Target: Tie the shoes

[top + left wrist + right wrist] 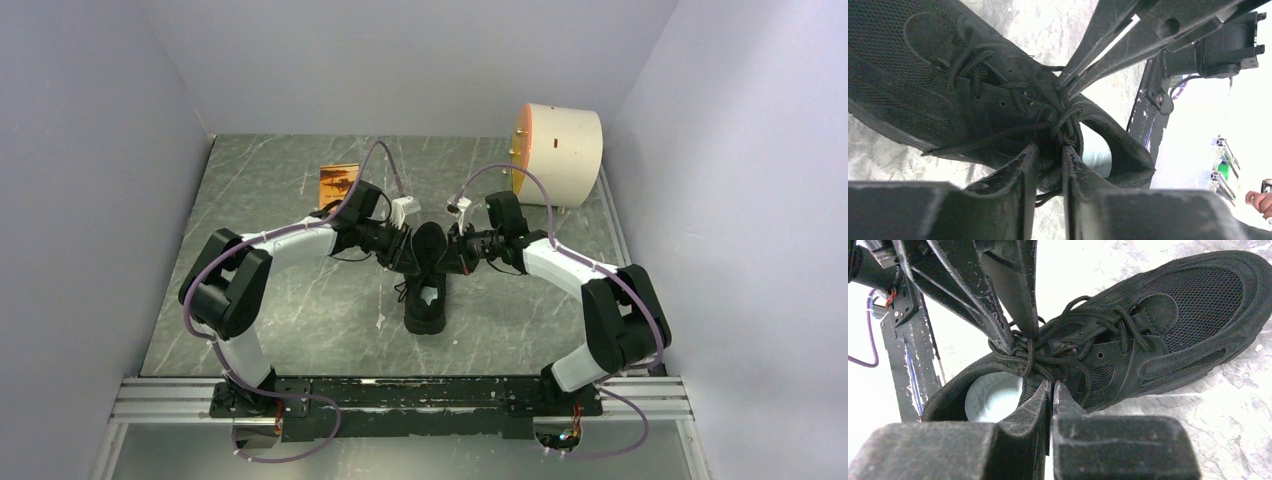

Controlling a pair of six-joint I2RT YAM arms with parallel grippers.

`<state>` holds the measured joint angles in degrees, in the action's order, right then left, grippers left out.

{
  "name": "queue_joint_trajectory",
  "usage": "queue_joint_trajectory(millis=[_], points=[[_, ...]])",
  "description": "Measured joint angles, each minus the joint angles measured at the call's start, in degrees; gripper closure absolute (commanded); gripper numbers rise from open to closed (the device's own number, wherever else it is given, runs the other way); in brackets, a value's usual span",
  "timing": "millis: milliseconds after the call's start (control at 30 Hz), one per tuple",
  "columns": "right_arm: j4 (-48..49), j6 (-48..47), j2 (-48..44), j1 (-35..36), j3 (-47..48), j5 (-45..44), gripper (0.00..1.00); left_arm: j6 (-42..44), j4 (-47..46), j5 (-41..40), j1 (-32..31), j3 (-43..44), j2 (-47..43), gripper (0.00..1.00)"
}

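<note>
shoe (pixel 427 290) btwn both grippers, laces (pixel 1028 357) at jaws

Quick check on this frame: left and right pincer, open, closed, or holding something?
Left pincer: narrowly open around the laces at the sneaker's knot; grip cannot be told.
Right pincer: closed at the knot, seemingly pinching lace.

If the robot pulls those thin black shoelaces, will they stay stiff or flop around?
The thin black laces probably flop: they curl in loose loops over the black knit sneaker. They look skinny, so likely light. The bunched knot between both grippers may tighten when tugged.
</note>
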<state>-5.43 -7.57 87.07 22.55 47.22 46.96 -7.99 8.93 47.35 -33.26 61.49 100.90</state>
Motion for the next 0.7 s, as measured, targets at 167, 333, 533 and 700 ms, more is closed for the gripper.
queue_joint_trajectory(millis=[167,333,533,700], points=[[-0.4,-0.2,-0.5,0.0,0.0,-0.9,1.00,0.7,1.7,0.2,0.0,1.3,0.7,0.94],[-1.6,-0.3,-2.0,0.0,0.0,-3.6,1.00,1.6,4.5,-0.4,0.0,2.6,1.3,0.95],[-2.1,-0.7,-5.2,0.0,-0.3,-8.4,1.00,1.6,6.0,-1.3,0.1,2.6,0.7,0.95],[-2.1,-0.7,-6.4,0.0,-1.0,-10.3,1.00,1.6,6.7,-1.5,0.1,2.6,0.2,0.93]])
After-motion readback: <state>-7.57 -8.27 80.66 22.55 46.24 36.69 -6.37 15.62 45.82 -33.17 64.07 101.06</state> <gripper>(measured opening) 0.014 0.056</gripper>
